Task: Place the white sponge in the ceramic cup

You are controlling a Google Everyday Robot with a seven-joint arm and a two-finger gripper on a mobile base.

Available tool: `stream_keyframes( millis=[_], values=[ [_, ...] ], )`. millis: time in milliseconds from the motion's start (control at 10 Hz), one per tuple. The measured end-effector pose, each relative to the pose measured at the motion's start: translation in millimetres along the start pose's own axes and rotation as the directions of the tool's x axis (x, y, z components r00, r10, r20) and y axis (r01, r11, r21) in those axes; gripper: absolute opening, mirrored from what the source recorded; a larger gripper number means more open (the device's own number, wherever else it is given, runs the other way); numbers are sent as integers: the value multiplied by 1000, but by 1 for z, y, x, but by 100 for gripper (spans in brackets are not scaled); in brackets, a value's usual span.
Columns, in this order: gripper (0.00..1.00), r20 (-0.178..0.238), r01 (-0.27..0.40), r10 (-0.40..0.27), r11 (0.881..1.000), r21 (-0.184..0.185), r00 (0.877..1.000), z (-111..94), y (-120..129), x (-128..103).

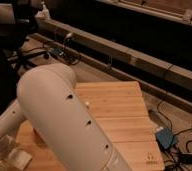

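White sponge cannot be made out with any certainty. Most of the wooden table is covered by the robot's thick white arm, which is slung across the table's left half down to its near edge, and where the sponge lies cannot be told. The ceramic cup is not seen; only boards are shown on the table's right half. The gripper is taken to be the pale blocky end low at the table's near left corner, and whether it is open, closed or holding anything cannot be told. No finished placement is shown, so the step in hand is judged to be the reach or pickup at the table's left side. Next, the white sponge must be confirmed as held and the cup located. The gripper should then be brought directly above the cup's mouth before the soft pad is let go.
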Motion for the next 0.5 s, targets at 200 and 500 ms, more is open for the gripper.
stream_keyframes(
  millis=[200, 500],
  values=[
    [65, -12, 4, -4, 1000, 4, 1000, 5, 6, 1],
    [65, -8, -20, 21, 999, 27, 1000, 9, 2, -3]
  ],
)
